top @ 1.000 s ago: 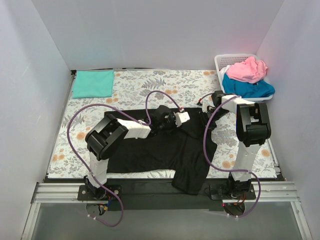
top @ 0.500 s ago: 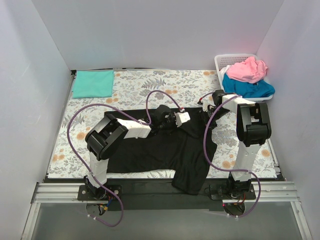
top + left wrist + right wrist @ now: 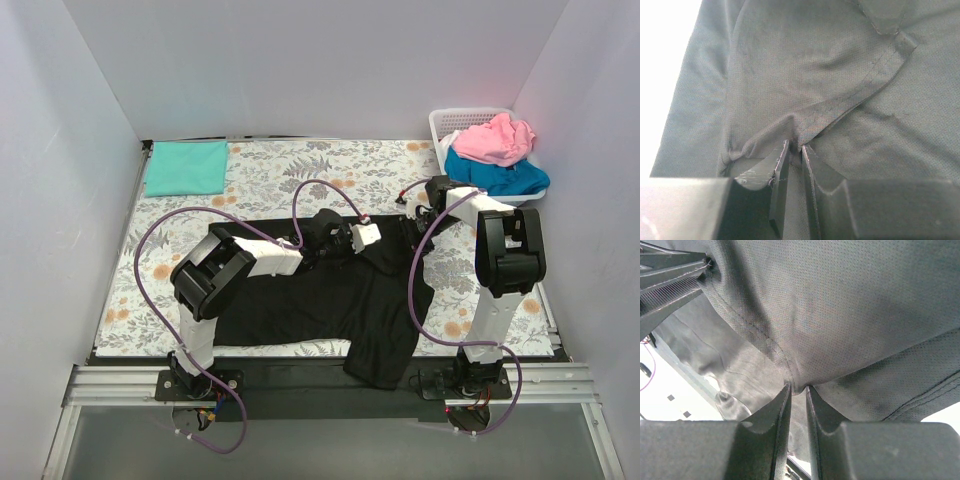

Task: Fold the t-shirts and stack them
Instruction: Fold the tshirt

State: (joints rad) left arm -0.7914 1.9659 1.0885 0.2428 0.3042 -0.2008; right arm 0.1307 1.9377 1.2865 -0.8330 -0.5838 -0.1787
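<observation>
The black t-shirt (image 3: 320, 300) lies spread across the near half of the table, one sleeve hanging over the front edge. My left gripper (image 3: 387, 243) is shut on a pinched fold of its cloth (image 3: 815, 75) at the shirt's upper right; its jaws meet at the fold (image 3: 795, 146). Just to the right, my right gripper (image 3: 411, 231) is shut on the same shirt (image 3: 840, 305), holding a raised pleat (image 3: 797, 388). A folded mint-green t-shirt (image 3: 186, 167) rests at the back left. The pink t-shirt (image 3: 495, 138) and the bright blue t-shirt (image 3: 500, 178) are heaped in the basket.
The white lattice basket (image 3: 450, 118) stands at the back right corner. The flower-patterned table cloth (image 3: 300, 175) covers the table between white side walls. The left gripper's fingers (image 3: 670, 270) show close by in the right wrist view.
Both grippers have narrowed onto the black cloth. The right arm has shifted only slightly. The left arm has barely moved.
</observation>
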